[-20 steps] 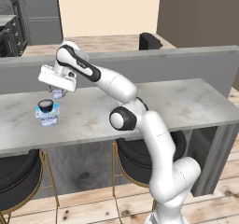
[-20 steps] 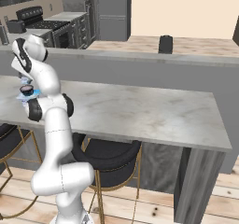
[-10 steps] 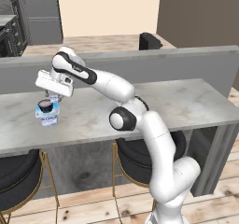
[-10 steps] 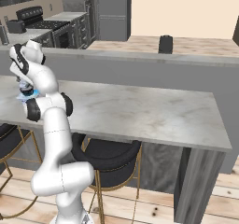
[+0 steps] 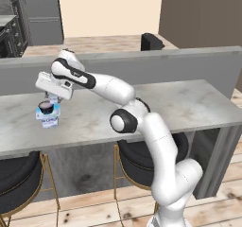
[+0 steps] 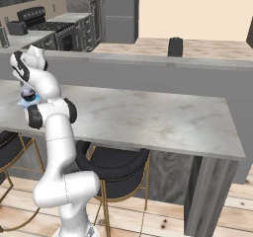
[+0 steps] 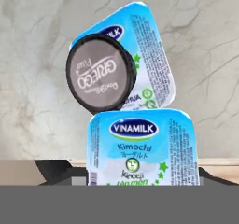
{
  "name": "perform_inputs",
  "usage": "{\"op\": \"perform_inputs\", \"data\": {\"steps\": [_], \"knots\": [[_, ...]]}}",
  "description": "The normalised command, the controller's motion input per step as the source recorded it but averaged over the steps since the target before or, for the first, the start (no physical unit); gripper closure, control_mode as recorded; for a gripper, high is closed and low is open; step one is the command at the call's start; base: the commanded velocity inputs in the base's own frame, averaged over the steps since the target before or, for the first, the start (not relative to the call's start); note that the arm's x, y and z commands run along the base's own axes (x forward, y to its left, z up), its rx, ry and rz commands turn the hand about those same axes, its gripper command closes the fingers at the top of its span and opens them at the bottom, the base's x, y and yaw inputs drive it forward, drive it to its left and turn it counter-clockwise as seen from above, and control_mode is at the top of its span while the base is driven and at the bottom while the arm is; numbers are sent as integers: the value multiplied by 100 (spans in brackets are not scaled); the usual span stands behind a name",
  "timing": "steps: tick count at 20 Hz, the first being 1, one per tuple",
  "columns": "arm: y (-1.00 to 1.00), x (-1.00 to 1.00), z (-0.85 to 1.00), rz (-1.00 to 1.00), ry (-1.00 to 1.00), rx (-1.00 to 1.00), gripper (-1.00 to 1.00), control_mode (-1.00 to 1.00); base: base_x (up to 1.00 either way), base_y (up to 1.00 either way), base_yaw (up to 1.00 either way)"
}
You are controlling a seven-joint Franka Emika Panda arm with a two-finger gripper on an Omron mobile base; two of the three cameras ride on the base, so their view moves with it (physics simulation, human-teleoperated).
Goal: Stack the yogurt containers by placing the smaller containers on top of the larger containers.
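Observation:
On the grey marble counter [image 5: 189, 103] stands the pale-blue-and-white boxy tub [image 5: 48, 120], the larger container. The small dark round cup [image 5: 46, 106] sits on its lid. In the hand view the cup [image 7: 100, 73] lies off-centre on the tub [image 7: 151, 45], overhanging one edge. My gripper [image 5: 53, 98] hovers just above and right of this stack. It is shut on the tiny pale-blue pack [image 7: 142, 148], whose lid fills the bottom of the hand view between the fingers. In the right base view the tub [image 6: 27, 101] peeks out behind the arm.
A raised grey ledge [image 5: 189, 63] runs along the back of the counter. Black stools [image 5: 19, 183] stand under the front edge. The counter [image 6: 148, 117] stretches bare to the right of the arm.
The hand has shifted slightly left and down toward the stack, still holding the tiny pack. The tub and cup have not moved.

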Motion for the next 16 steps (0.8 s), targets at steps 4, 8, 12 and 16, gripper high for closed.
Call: {"op": "perform_inputs", "data": {"steps": [4,8,12,16], "knots": [[0,38,0,-2,-12,0,100,-100,0,0,0],[16,22,0,-2,-15,0,100,-100,0,0,0],[29,17,0,-1,-16,0,100,-100,0,0,0],[26,18,0,-1,-15,0,100,-100,0,0,0]]}}
